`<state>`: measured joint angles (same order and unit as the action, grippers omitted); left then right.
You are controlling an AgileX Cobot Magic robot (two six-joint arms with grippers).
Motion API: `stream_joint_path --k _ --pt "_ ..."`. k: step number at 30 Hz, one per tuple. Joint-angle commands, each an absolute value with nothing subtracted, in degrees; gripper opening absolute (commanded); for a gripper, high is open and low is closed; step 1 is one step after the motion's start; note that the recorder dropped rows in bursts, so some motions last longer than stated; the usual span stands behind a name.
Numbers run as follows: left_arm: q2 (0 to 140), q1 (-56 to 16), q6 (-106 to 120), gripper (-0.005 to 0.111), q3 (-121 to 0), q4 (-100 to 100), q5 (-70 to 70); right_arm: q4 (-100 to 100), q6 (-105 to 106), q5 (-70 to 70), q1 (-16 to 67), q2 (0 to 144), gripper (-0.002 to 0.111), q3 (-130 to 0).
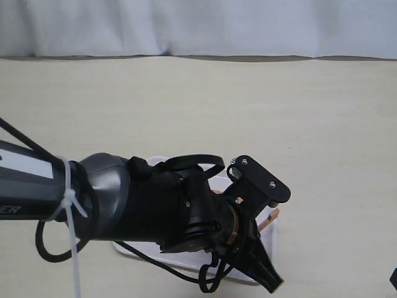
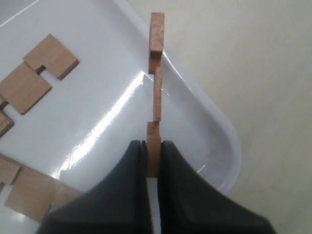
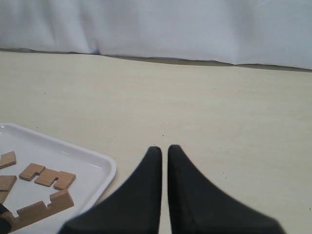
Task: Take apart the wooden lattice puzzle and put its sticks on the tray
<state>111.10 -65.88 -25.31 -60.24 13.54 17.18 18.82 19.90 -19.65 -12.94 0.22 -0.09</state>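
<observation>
My left gripper [image 2: 154,155] is shut on one end of a reddish-brown notched stick [image 2: 156,92]. The stick stands on edge above the rounded corner of the white tray [image 2: 222,134], and its far end reaches past the rim. Loose sticks lie flat on the tray [image 3: 103,165]: one [image 2: 36,73] apart from the held one, another [image 2: 29,195] near my fingers, and others [image 3: 48,176] [image 3: 39,209] in the right wrist view. No assembled lattice shows. My right gripper [image 3: 164,150] is shut on nothing, over bare table beside the tray.
In the exterior view the left arm [image 1: 124,198] covers most of the tray [image 1: 270,245]; a stick's end [image 1: 271,218] shows at its right edge. Beige tabletop [image 1: 248,105] lies all round, with a white cloth backdrop [image 1: 198,25] behind.
</observation>
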Motion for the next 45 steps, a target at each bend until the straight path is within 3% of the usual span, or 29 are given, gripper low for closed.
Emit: stream_joint_path --k 1,5,13,18,27,34,41,45 --pt "111.5 -63.8 -26.8 0.000 -60.2 13.2 16.8 19.0 19.7 -19.6 -12.7 0.0 0.004 0.0" --pt "111.5 -63.0 -26.8 0.003 -60.2 13.4 15.5 19.0 19.7 -19.6 -12.7 0.0 0.004 0.0" --pt "111.7 -63.0 -26.8 0.047 -60.2 14.4 15.8 19.0 19.7 -19.6 -12.7 0.0 0.004 0.0" --pt "109.8 -63.0 -26.8 0.054 -60.2 14.3 17.5 19.0 19.7 -19.6 -12.7 0.0 0.004 0.0" --pt "99.3 -63.0 -25.4 0.050 -60.2 17.9 29.1 19.0 19.7 -19.6 -12.7 0.0 0.004 0.0" --pt "91.2 -63.0 -25.4 0.000 -60.2 25.0 43.8 19.0 19.7 -19.6 -12.7 0.0 0.004 0.0" --pt "84.9 -57.2 -24.7 0.000 -58.8 25.8 56.0 19.0 19.7 -19.6 -12.7 0.0 0.004 0.0" --pt "77.0 -44.2 -19.6 0.000 -50.1 23.0 56.8 19.0 19.7 -19.6 -12.7 0.0 0.004 0.0"
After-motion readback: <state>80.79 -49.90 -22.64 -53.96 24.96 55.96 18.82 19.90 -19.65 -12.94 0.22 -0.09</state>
